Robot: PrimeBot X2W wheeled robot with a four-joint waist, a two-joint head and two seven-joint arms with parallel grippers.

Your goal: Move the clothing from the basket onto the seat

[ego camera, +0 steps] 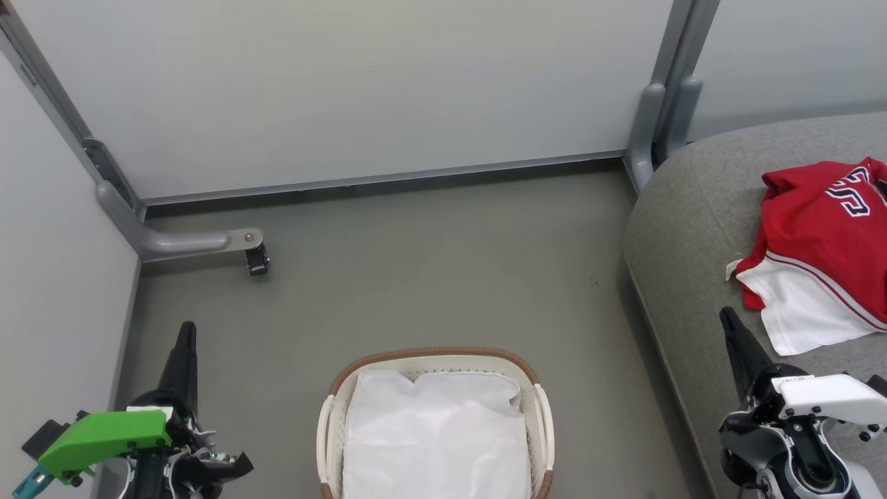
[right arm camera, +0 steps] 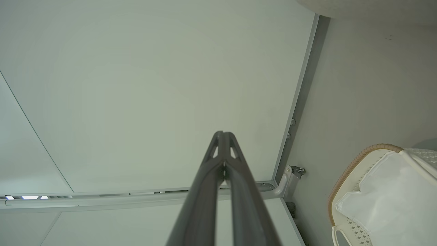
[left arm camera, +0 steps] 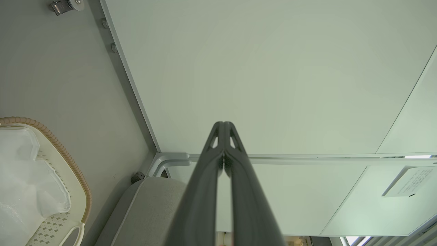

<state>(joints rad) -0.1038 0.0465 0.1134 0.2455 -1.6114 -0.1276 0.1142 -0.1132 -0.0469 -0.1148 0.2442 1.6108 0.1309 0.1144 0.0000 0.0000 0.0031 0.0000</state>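
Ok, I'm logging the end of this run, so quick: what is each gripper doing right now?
Left gripper: shut, fingertips together, holding nothing.
Right gripper: shut, fingertips together, holding nothing.

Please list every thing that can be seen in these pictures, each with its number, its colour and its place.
clothing: one heap (number of garments unclear), red with a white panel, on the seat
seat: one, grey, at the robot's right
basket: one, white with a tan rim, on the floor in front of the robot
liner sheet: one, white, inside the basket
floor: one, grey-green, under the basket
partition panels: several, pale, behind and at the left
caster foot: one, grey, on the floor at far left
left gripper: one, dark, shut and empty, lower left of the head view
right gripper: one, dark, shut and empty, lower right of the head view
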